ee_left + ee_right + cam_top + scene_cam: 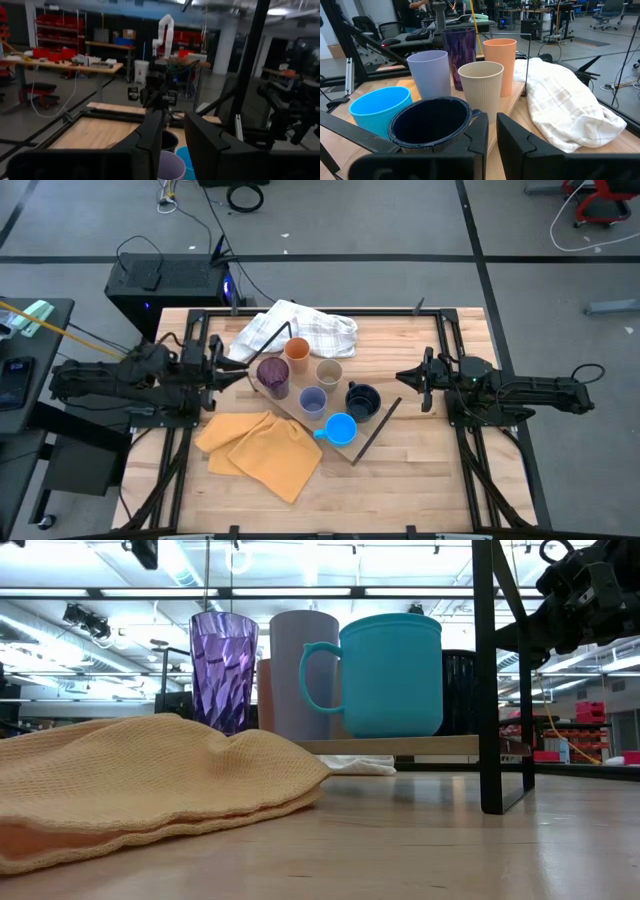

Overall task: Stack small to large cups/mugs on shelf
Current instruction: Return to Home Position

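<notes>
I judged my left gripper [243,372] nearer: the tall dark purple faceted cup [273,376] stood upright just beyond its narrowly parted, empty fingers [150,137].

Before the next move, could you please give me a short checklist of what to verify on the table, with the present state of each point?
1. All six cups upright on the shelf: ok; purple, orange, tan, lavender, navy mug, blue mug.
2. Any cups nested yet: not ok; each stands separately.
3. Left pincer clear of the cups: cannot tell; it sits right beside the purple cup, nothing held.
4. Right pincer clear and free: ok; it waits apart from the navy mug, narrow gap, holding nothing.
5. Cloths off the cups: ok for the yellow cloth; the white cloth lies close to the orange cup, contact cannot be told.
</notes>
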